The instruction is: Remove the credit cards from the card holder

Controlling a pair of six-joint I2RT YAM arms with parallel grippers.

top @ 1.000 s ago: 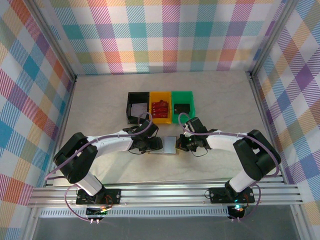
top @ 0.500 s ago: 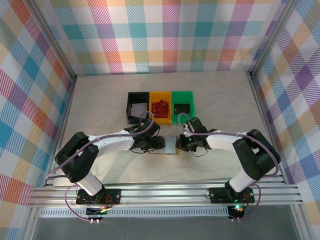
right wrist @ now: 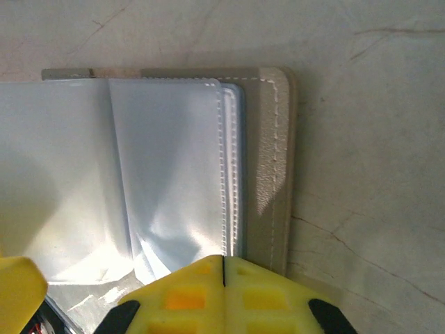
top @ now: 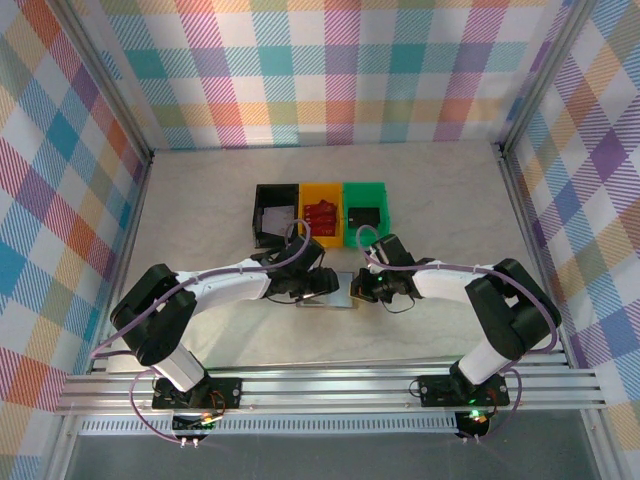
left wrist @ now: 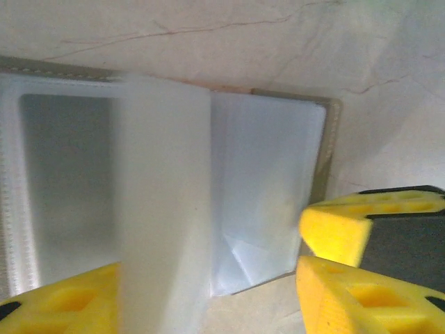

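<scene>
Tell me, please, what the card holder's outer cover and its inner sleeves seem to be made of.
The card holder: its outer cover looks like matte beige-grey leather or imitation leather, judging by the fine grain and the stitched seam along the edge. The inner sleeves look like soft, glossy clear plastic: they show glare, creases and a ribbed welded border.

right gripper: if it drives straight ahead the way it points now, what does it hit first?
The card holder: the shut right gripper points at its beige edge and clear sleeves, just ahead of the tips. It may already touch; depth is unclear.
</scene>
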